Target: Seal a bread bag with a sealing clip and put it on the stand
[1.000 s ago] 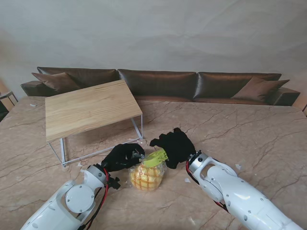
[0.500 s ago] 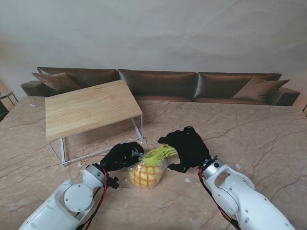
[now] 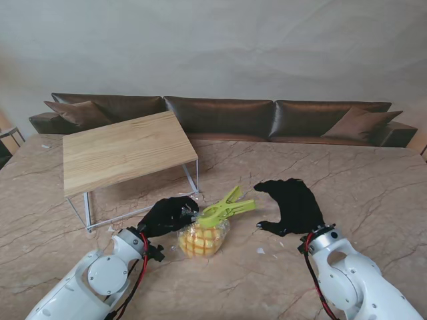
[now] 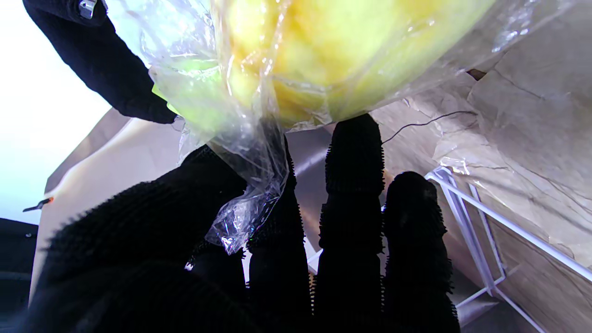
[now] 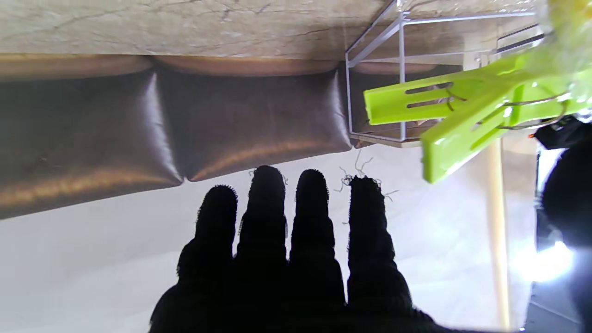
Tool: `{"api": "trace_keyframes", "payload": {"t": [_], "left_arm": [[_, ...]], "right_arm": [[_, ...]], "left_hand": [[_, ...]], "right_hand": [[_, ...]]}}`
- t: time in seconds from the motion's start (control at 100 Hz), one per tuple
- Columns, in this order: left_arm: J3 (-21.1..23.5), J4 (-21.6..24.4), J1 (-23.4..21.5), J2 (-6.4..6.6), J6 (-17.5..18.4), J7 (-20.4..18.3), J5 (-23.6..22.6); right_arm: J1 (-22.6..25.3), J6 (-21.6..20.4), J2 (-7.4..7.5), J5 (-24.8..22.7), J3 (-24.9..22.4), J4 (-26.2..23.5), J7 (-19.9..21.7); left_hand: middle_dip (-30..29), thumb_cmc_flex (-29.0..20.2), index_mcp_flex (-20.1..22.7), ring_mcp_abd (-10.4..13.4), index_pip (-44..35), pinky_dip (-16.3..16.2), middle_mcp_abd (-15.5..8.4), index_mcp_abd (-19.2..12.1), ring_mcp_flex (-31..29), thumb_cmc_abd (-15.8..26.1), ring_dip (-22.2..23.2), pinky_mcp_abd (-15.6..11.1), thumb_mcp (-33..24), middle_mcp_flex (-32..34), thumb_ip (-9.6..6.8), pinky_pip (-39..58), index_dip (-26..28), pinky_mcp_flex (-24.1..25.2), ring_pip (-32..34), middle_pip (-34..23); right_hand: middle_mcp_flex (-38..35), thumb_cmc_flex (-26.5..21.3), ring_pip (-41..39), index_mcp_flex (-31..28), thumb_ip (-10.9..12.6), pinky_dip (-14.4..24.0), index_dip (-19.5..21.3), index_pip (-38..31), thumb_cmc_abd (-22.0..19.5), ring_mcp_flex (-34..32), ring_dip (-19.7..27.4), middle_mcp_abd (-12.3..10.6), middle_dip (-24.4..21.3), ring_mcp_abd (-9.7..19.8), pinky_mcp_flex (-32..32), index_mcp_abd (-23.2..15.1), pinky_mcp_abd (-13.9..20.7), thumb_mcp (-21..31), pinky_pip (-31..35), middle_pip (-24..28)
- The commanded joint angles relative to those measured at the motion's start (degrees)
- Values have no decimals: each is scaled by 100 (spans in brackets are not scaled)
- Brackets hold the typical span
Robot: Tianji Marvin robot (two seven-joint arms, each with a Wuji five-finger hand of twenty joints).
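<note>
The neck of the bread bag [image 3: 200, 241] is covered by the left hand [image 3: 168, 215] in the stand's view, so the pinching fingers are not seen there. In the left wrist view the bread is cut by the picture's edge and only a blurred green patch of the sealing clip [image 3: 225, 208] is made out through the plastic. In the right wrist view the clip's biting end is cut off.
</note>
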State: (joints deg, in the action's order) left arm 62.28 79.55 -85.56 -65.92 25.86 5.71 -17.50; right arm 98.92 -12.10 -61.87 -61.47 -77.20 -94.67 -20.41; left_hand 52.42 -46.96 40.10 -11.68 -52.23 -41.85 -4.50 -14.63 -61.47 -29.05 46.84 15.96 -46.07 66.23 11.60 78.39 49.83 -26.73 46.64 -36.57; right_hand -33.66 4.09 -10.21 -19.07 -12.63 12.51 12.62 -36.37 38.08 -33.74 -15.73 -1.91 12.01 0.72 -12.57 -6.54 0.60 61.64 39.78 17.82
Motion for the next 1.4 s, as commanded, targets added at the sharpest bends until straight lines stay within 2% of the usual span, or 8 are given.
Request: {"api": "trace_keyframes", "payload": {"t": [0.0, 0.25, 0.31, 0.38, 0.43, 0.67, 1.07, 1.39], "left_arm": [[-9, 1, -11, -33, 45, -13, 38], [-39, -29, 70, -40, 150, -59, 142], [-41, -3, 82, -45, 153, -64, 184], [-25, 63, 99, -38, 152, -84, 175], [-11, 132, 99, -49, 148, -70, 218], [238, 760, 97, -40, -133, -16, 96], [732, 1454, 474, -92, -1161, 185, -116], [1183, 1156, 1204, -109, -2060, -40, 141]], "right_arm": [[90, 69, -45, 201, -48, 75, 13], [37, 81, -80, 665, -83, 417, 287], [18, 121, -77, 706, -60, 451, 361], [-36, 117, -79, 738, -16, 531, 354], [-79, 113, -81, 747, 19, 582, 330], [-233, 131, -88, 797, 120, 731, 294], [-262, 160, -89, 808, 100, 800, 289], [-325, 80, -66, 822, 46, 847, 446]], "left_hand": [[113, -191, 173, 94, -534, -75, -478, -650, -43, 549, 114, -85, 131, -32, 87, 225, 506, -16, 49, -288], [207, -370, 63, 17, -604, -77, -478, -582, -8, 719, 212, -30, 412, -136, 68, 223, 657, 21, 139, -393], [216, -410, 57, 2, -637, -108, -321, -566, -43, 769, 238, 2, 456, -170, 67, 265, 678, -15, 188, -428], [205, -434, 23, 2, -654, -126, -463, -603, -74, 806, 257, -18, 523, -161, 72, 291, 701, -75, 227, -450], [213, -447, 36, 4, -675, -131, -341, -590, -97, 792, 264, -19, 537, -155, 70, 302, 714, -96, 244, -478], [204, -430, 34, 5, -705, -148, -459, -597, -151, 789, 281, -20, 529, -127, 80, 347, 731, -136, 282, -522], [179, -342, 55, 86, -701, -117, -495, -618, -237, 707, 282, -33, 360, -53, 109, 390, 699, -225, 267, -533], [205, -327, 75, 129, -703, -114, -516, -624, -266, 702, 295, -56, 331, -37, 105, 407, 714, -222, 267, -539]], "right_hand": [[161, 274, 38, 201, 112, -74, -143, 73, -91, 123, 66, 82, -93, 123, 91, 126, 106, -101, 57, -193], [147, 98, -30, 219, 149, -180, -170, 109, -161, 280, 61, 76, -207, 15, 281, -29, -147, -207, 130, -435], [114, -15, -97, 230, 187, -113, -173, 110, -246, 201, -47, 70, -165, -23, 286, -61, -243, -349, 172, -366], [127, -64, -95, 244, 205, -93, -170, 101, -231, 167, -77, 62, -145, -36, 267, -82, -267, -359, 165, -332], [131, -66, -79, 247, 208, -85, -165, 91, -230, 173, -85, 71, -129, -29, 260, -93, -276, -355, 157, -301], [196, -171, -42, 248, 226, -47, -151, 57, -285, 150, -125, 74, -74, -32, 207, -111, -284, -394, 124, -195], [226, -402, -14, 225, 295, -14, -153, 57, -301, 167, -154, 85, -76, -22, 201, -125, -318, -529, 65, -183], [205, -480, -9, 133, 296, 6, -143, 39, -125, 162, -159, 95, -84, -31, 169, -138, -359, -388, 90, -193]]}}
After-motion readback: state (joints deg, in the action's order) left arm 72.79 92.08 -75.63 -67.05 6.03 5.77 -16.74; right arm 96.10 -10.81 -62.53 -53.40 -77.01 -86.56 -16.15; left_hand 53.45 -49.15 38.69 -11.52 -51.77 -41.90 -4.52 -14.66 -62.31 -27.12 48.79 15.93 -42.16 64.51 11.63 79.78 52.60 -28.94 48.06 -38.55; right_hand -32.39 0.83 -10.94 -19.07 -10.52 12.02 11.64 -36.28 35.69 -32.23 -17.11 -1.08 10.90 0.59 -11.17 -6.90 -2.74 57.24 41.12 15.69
